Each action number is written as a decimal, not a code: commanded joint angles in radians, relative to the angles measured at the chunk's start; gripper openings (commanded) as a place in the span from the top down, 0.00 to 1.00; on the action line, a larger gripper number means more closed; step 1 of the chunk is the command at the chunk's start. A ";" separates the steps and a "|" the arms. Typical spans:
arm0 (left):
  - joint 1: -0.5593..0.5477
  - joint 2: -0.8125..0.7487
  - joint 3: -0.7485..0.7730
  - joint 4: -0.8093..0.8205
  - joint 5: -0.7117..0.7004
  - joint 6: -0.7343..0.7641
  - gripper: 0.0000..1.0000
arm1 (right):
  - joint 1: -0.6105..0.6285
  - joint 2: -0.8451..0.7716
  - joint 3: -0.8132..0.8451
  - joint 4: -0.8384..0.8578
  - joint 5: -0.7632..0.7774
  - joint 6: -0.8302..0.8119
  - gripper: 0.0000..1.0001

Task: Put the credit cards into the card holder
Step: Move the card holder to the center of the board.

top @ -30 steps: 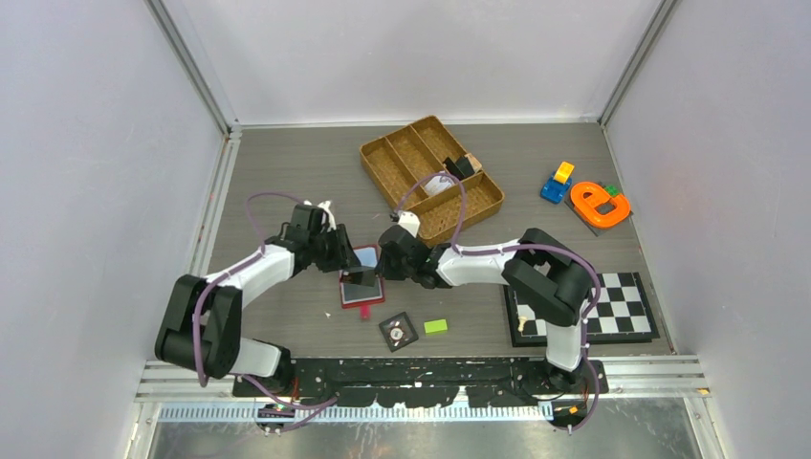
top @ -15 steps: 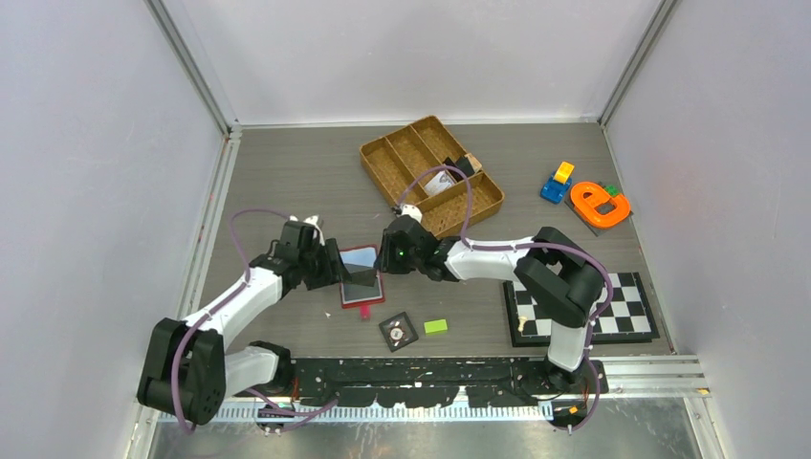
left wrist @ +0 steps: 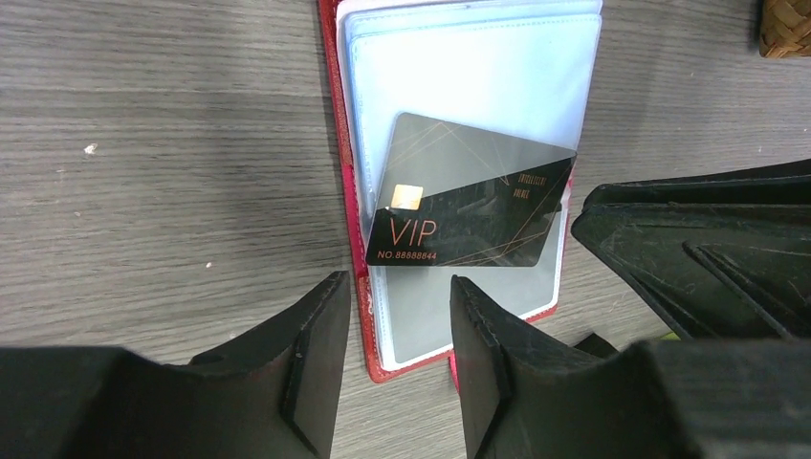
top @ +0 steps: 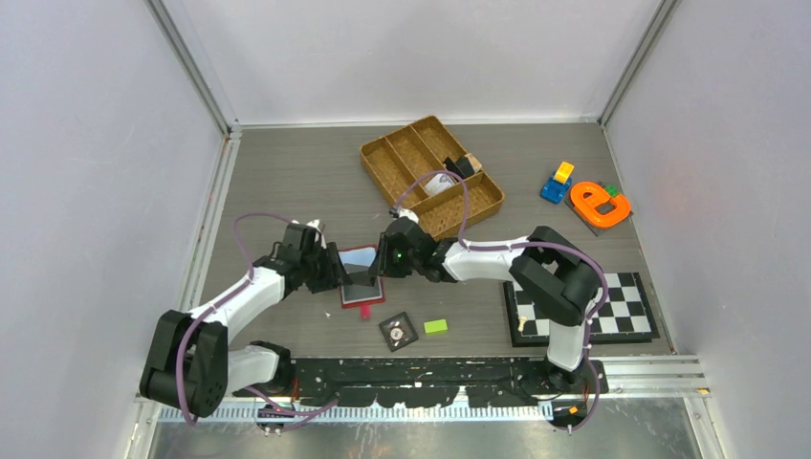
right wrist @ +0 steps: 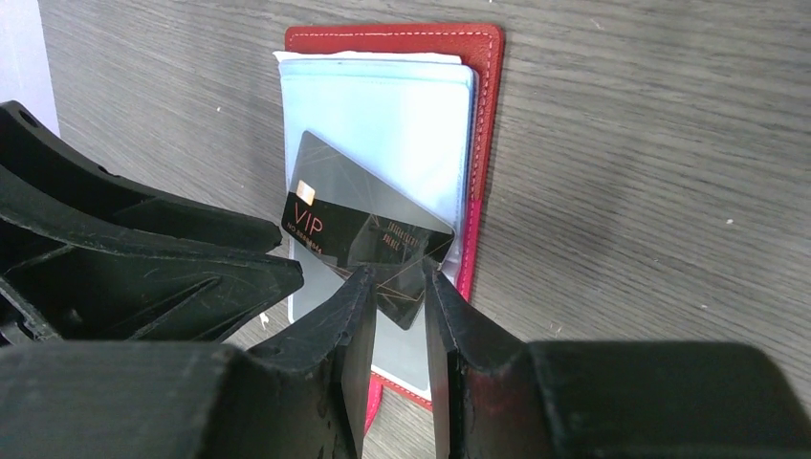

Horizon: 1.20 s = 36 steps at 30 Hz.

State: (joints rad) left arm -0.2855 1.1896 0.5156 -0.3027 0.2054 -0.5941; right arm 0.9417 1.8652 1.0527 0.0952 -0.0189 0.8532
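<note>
The red card holder (left wrist: pixel 356 225) lies open on the table, its pale blue pockets up; it also shows in the right wrist view (right wrist: pixel 486 115) and the top view (top: pixel 364 252). A dark "VIP" credit card (left wrist: pixel 469 206) lies askew over the pockets (right wrist: pixel 359 215). A grey card (left wrist: pixel 459 306) shows inside the lower pocket. My right gripper (right wrist: pixel 397 275) has its jaws drawn in narrow on the dark card's corner. My left gripper (left wrist: pixel 395 283) is open and empty, over the holder's near left corner. No tan-orange card is in view.
A woven brown divided tray (top: pixel 413 153) stands behind the holder. A black tile with a dial (top: pixel 398 330) and a green block (top: pixel 436 326) lie near the front edge. A chessboard (top: pixel 622 296) and orange (top: pixel 600 204) and blue toys (top: pixel 558 182) are at the right.
My left gripper has drawn back a little toward the front. My right gripper has shifted slightly and stays at the dark card. The holder has not moved.
</note>
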 commanded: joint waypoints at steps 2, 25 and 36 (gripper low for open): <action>0.006 0.007 -0.002 0.048 0.011 0.007 0.56 | 0.007 0.019 0.033 0.006 0.013 0.019 0.69; 0.006 0.029 0.023 0.042 -0.061 0.069 0.62 | 0.014 0.043 0.067 -0.024 0.070 0.008 0.73; 0.006 0.045 0.029 0.061 -0.058 0.077 0.64 | 0.021 0.051 0.085 -0.028 0.064 0.002 0.74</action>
State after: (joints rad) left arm -0.2855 1.2263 0.5175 -0.2802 0.1589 -0.5385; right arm 0.9543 1.9194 1.0946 0.0605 0.0246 0.8665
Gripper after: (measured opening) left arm 0.362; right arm 0.272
